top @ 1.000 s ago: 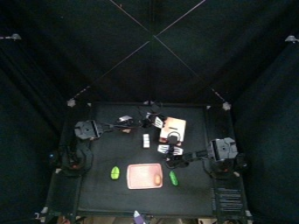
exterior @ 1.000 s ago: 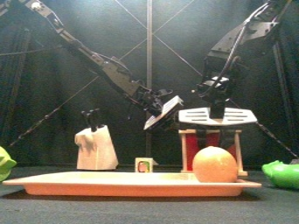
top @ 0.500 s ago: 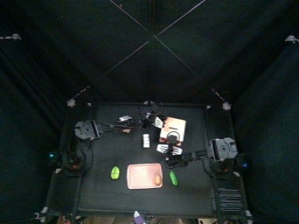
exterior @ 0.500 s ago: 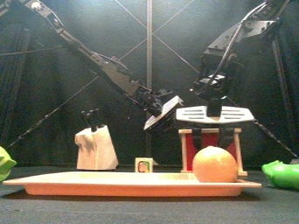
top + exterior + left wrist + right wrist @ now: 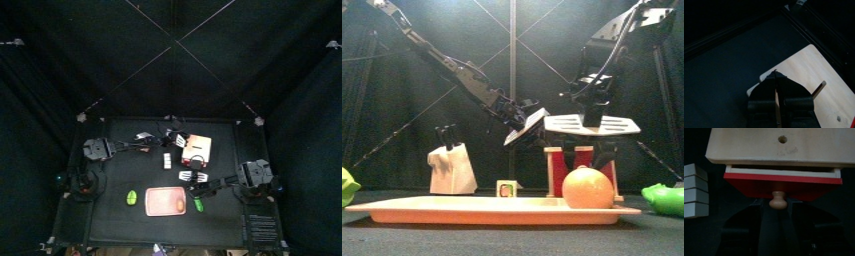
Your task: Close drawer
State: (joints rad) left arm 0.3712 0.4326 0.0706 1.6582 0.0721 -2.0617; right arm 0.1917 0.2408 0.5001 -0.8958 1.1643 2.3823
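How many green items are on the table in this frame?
2. In the top view, one green item lies just left of the pink tray and the other just right of it. More could be hidden under the arms.

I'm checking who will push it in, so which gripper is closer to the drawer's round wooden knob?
The right gripper: its open jaws sit either side of the knob at the red drawer front. The left gripper is over the cabinet's pale top, away from the knob.
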